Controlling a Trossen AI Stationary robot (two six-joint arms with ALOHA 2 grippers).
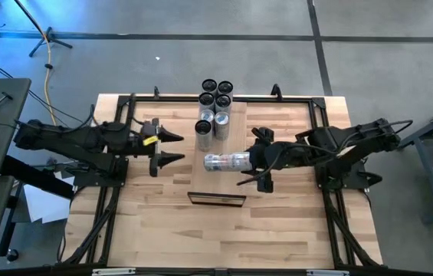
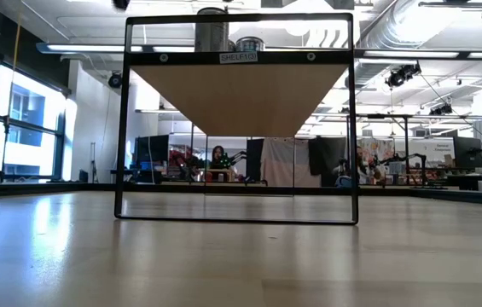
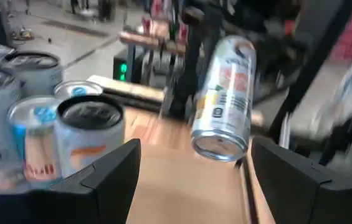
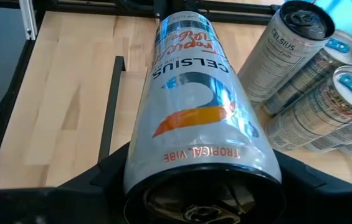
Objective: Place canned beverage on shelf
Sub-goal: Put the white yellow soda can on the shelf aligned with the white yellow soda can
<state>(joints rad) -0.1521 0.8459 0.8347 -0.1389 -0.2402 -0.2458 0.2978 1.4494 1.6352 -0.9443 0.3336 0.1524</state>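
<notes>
Cans: one lying can point(image 1: 227, 161) and a group of standing cans point(image 1: 214, 107), of which five show dark tops and at least two more are silver; the cans crowd together, so the exact total cannot be told. The low view shows two cans point(image 2: 211, 30) on top of the one shelf point(image 2: 241, 94). Also shown are one tabletop point(image 1: 277, 222) and two arms, each with one tool: the left tool point(image 1: 172, 147) and the right tool point(image 1: 248, 161).
</notes>
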